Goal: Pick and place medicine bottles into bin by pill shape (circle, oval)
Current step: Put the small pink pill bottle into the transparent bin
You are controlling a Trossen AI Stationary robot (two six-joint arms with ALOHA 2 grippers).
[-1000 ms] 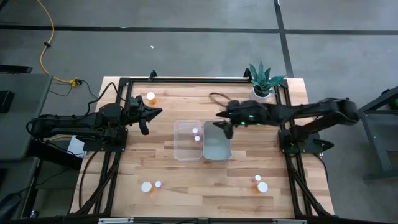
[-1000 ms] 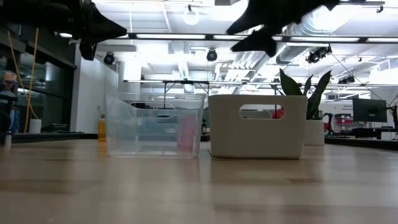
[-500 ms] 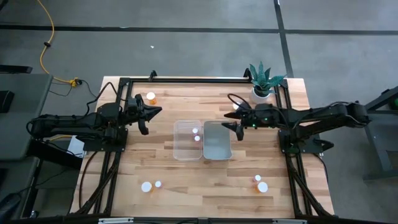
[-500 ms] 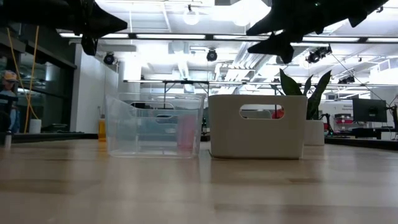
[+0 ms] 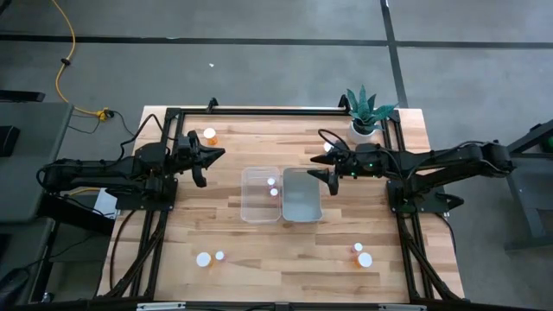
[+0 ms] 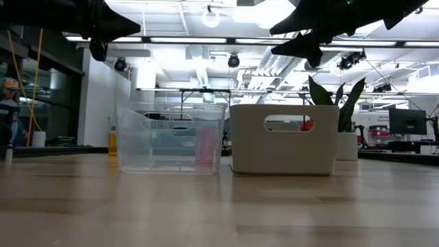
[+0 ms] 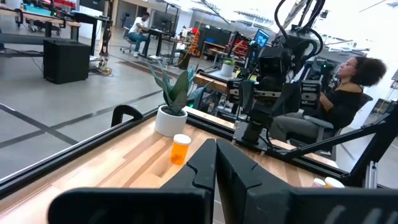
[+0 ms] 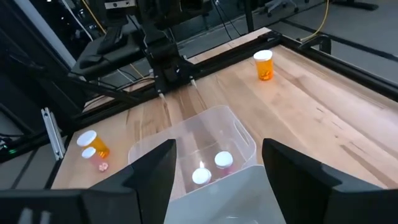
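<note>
Landmark clear bin (image 5: 260, 193): two medicine bottles (image 5: 272, 187) inside. Right end effector (image 5: 321, 172) hovers right of it over white bin (image 5: 301, 195), fingers apart, empty; nearest loose bottle (image 5: 327, 148) just behind, right arm closer. Left end effector (image 5: 206, 161) together, left of bin

Left hand (image 5: 210, 157) pinched closed; right hand (image 5: 316, 170) spread wide, both raised.

Bright overhead lighting, backlit low view
</note>
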